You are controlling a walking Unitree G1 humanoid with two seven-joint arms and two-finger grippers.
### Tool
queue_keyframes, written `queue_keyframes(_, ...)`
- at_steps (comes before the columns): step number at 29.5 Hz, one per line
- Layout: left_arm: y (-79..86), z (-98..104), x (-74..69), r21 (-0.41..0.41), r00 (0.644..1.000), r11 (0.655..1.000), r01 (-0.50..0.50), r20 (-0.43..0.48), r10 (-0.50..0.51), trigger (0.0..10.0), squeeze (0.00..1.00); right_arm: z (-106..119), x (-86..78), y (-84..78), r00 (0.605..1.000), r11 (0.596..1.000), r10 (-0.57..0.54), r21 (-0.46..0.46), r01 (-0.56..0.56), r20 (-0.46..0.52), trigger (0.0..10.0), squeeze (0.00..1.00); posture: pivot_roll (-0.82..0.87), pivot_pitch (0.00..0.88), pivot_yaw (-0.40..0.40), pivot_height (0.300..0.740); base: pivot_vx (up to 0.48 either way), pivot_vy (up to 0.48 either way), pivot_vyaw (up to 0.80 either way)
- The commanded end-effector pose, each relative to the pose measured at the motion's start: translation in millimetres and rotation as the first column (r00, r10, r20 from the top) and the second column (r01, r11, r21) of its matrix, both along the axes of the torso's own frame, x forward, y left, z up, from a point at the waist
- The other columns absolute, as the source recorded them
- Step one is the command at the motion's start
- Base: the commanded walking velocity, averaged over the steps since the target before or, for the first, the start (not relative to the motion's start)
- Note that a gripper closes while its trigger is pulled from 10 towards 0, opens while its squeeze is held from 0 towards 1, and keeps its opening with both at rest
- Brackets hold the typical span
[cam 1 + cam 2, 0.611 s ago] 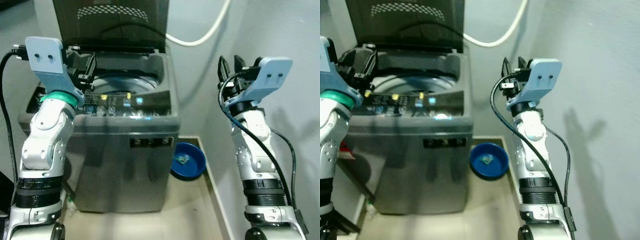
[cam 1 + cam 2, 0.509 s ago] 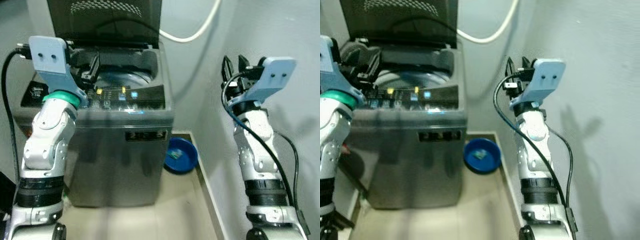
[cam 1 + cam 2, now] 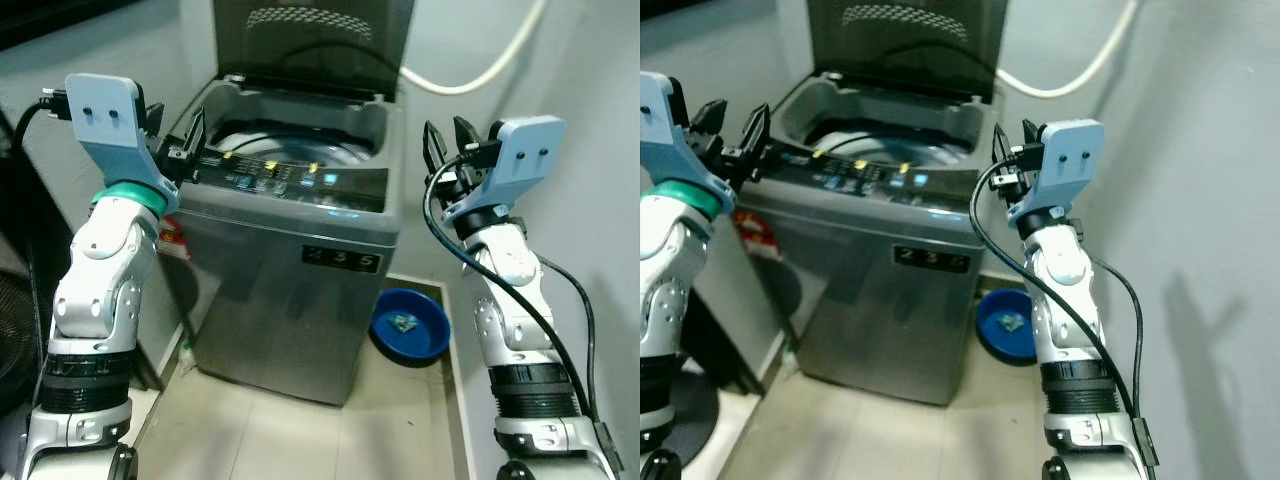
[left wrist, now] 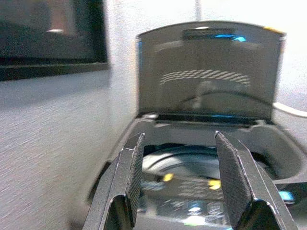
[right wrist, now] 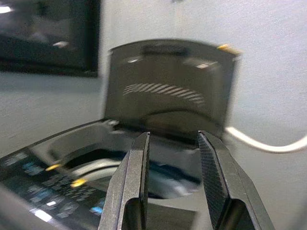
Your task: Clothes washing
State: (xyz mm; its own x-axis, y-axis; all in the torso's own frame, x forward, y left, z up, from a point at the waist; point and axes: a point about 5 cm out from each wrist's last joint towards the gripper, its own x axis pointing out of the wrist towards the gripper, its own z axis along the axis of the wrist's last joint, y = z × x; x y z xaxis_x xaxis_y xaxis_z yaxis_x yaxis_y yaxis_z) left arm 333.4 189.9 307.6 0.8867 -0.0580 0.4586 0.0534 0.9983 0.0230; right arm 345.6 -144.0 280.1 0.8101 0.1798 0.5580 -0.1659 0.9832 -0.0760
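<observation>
A grey top-loading washing machine [image 3: 290,270] stands in front of me with its lid [image 3: 310,40] raised and the drum opening [image 3: 290,140] showing. Lights glow on its control panel [image 3: 290,180]. My left gripper [image 3: 175,140] is held up by the machine's left front corner, open and holding nothing. My right gripper [image 3: 445,150] hovers by the right side of the machine, also open with nothing in it. In the left wrist view the left gripper [image 4: 180,177] points over the drum toward the lid. The right gripper [image 5: 175,177] does the same.
A blue basin [image 3: 410,325] with a small item inside sits on the floor to the right of the machine. A white hose [image 3: 480,75] runs along the wall behind. A grey wall closes the right side; dark furniture [image 3: 20,300] stands at the left.
The whole picture has shifted, so the camera moved: the washing machine now sits further right, with more of the left side showing. Both grippers keep the same raised, open pose.
</observation>
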Motion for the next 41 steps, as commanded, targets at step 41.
queue_keyframes(41,-18.7,-44,-1.2,0.166,0.991,0.985,0.05,-0.127,-0.029,10.0,0.0,-46,2.4,-1.0,0.986,0.999,0.044,0.035,-0.038,-0.161,10.0,0.0,0.09,0.027,0.012,0.74,0.0,0.0,0.8)
